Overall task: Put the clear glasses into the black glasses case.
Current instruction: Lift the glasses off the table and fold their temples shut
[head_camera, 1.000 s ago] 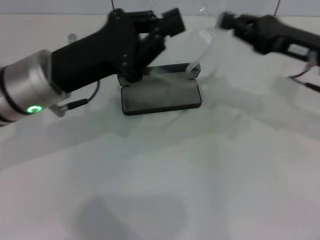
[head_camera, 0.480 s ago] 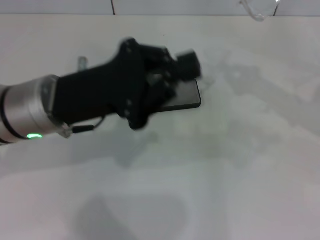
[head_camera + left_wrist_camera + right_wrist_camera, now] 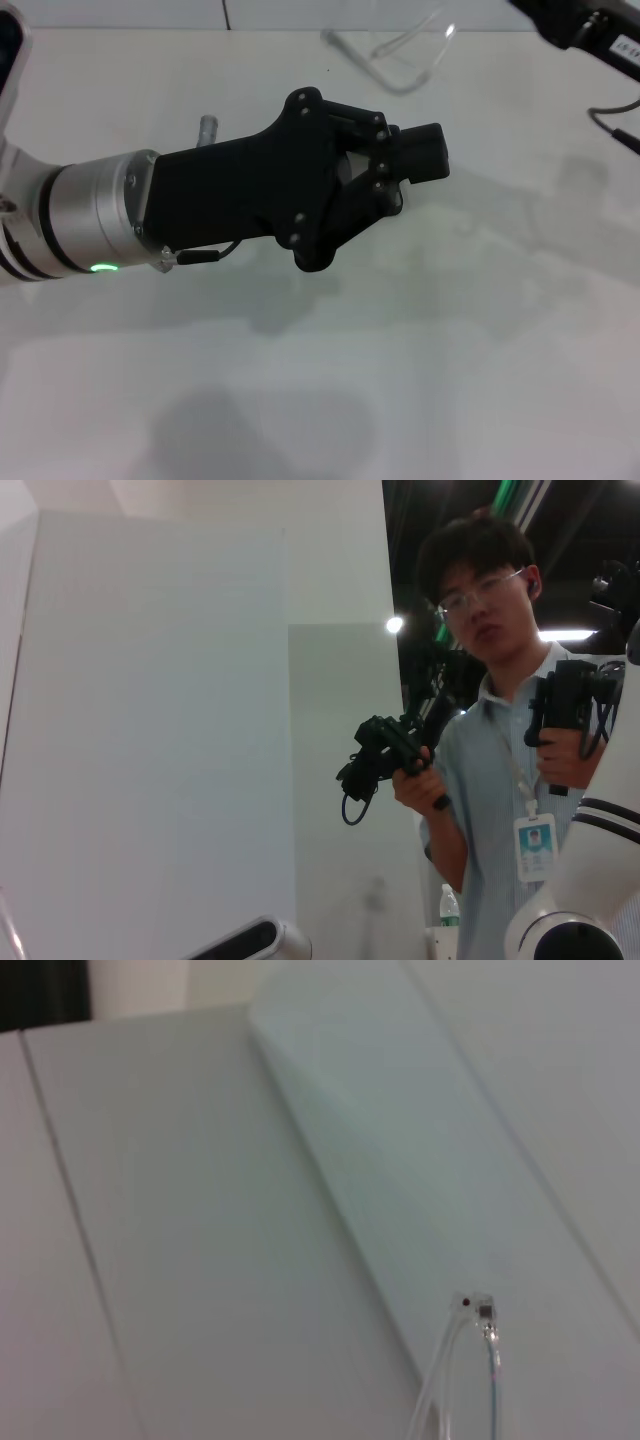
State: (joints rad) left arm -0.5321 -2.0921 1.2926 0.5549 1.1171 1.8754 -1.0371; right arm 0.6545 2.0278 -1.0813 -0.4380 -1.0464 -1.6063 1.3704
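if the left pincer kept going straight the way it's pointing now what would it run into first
Probably nothing. In the head view the left pincer points toward the robot's right across bare white table. The fully transparent plastic glasses are held farther back, off that line. Depth is unclear, and the black case is not visible.

The clear glasses [image 3: 400,55], at twelve o'clock in the right gripper, look like glossy, fully transparent plastic, catching a small bright glint (their thin temple tip [image 3: 478,1312] shows a tiny metal-looking hinge). The left gripper [image 3: 425,165] is matt black plastic studded with small shiny screws; behind it sits a brushed silver metal wrist cuff [image 3: 95,215]. The table is smooth, matt white.
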